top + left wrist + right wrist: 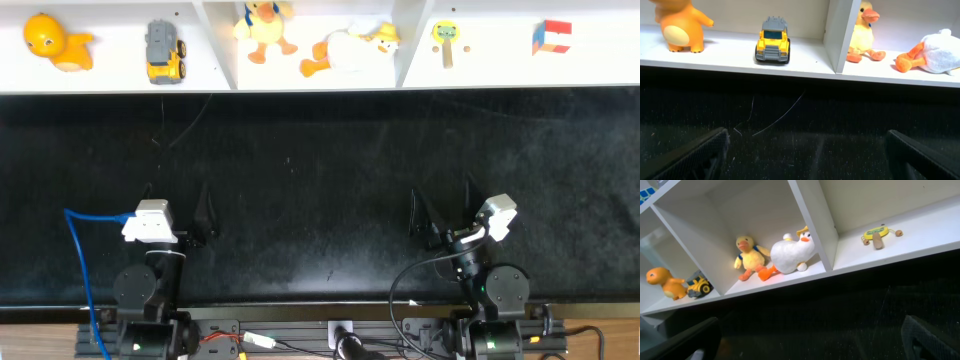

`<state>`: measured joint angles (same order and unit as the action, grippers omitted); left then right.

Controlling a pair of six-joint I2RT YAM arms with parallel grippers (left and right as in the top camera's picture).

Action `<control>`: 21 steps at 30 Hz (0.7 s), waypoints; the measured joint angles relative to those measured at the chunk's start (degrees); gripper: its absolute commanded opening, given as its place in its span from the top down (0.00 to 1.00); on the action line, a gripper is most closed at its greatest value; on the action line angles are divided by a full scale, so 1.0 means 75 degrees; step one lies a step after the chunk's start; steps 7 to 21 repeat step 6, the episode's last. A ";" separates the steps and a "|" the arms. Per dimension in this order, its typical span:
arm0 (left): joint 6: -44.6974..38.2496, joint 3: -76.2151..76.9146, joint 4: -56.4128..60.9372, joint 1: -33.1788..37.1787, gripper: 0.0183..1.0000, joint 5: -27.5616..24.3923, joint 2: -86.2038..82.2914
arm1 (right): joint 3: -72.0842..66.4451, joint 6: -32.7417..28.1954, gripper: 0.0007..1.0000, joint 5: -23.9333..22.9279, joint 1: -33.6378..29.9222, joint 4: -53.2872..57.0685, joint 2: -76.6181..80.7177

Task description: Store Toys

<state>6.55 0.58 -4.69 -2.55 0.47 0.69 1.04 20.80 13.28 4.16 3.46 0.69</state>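
All the toys sit in a white shelf along the far edge of the black table. An orange dinosaur and a yellow truck share the left compartment. A yellow duck and a white plush duck lie in the middle one. A small yellow wooden toy and a coloured block are in the right one. My left gripper and right gripper stand open and empty near the table's front.
The black mat stretches between the grippers and the shelf. A blue cable loops beside the left arm's base, and more wires run along the front edge.
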 measured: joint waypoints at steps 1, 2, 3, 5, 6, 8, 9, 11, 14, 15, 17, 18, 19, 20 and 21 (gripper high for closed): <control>0.0000 0.0000 0.0000 0.0000 0.00 0.0000 0.0000 | 0.0000 0.0000 0.00 0.0000 0.0000 0.0000 0.0000; 0.0003 0.0000 0.0000 0.0000 0.00 -0.0003 0.0000 | 0.0000 0.0000 0.01 0.0000 0.0000 0.0000 0.0000; 0.0000 -0.0003 0.0000 0.0000 0.00 -0.0003 0.0000 | 0.0000 0.0003 0.01 0.0000 0.0000 0.0000 0.0000; 0.0000 0.0000 0.0000 0.0000 0.00 0.0000 0.0000 | 0.0000 0.0000 0.01 0.0000 0.0000 -0.0003 0.0000; 0.0000 0.0000 0.0000 0.0000 0.00 0.0000 0.0000 | 0.0000 0.0000 0.01 0.0003 0.0000 -0.0003 0.0000; 0.0000 0.0000 0.0000 0.0000 0.00 0.0000 0.0000 | 0.0000 0.0000 0.01 0.0003 0.0000 -0.0003 0.0000; 0.0000 0.0000 0.0000 0.0000 0.00 0.0000 0.0000 | 0.0000 0.0000 0.01 0.0003 0.0000 -0.0003 0.0000; 0.0000 0.0000 0.0000 0.0000 0.00 0.0000 0.0000 | 0.0000 0.0000 0.01 0.0003 0.0000 -0.0003 0.0000; 0.0000 0.0000 0.0000 0.0000 0.00 0.0000 0.0000 | 0.0000 0.0000 0.01 0.0003 0.0000 -0.0003 0.0000; 0.0000 0.0000 0.0000 0.0000 0.00 0.0000 0.0000 | 0.0000 0.0000 0.01 0.0003 0.0000 -0.0003 0.0000; 0.0000 0.0000 0.0000 0.0000 0.00 0.0000 0.0000 | 0.0000 0.0000 0.01 0.0003 0.0000 -0.0003 0.0000; 0.0000 0.0000 0.0000 0.0000 0.00 0.0000 0.0000 | 0.0000 0.0000 0.01 0.0003 0.0000 -0.0003 0.0000; 0.0000 0.0000 0.0000 0.0000 0.00 0.0000 0.0000 | 0.0000 0.0000 0.01 0.0003 0.0000 -0.0003 0.0000; 0.0000 0.0000 0.0000 0.0000 0.00 0.0000 0.0000 | 0.0000 0.0000 0.01 0.0003 0.0000 -0.0003 0.0000; 0.0000 0.0000 0.0000 0.0000 0.00 0.0000 0.0000 | 0.0000 0.0000 0.01 0.0003 0.0000 -0.0003 0.0000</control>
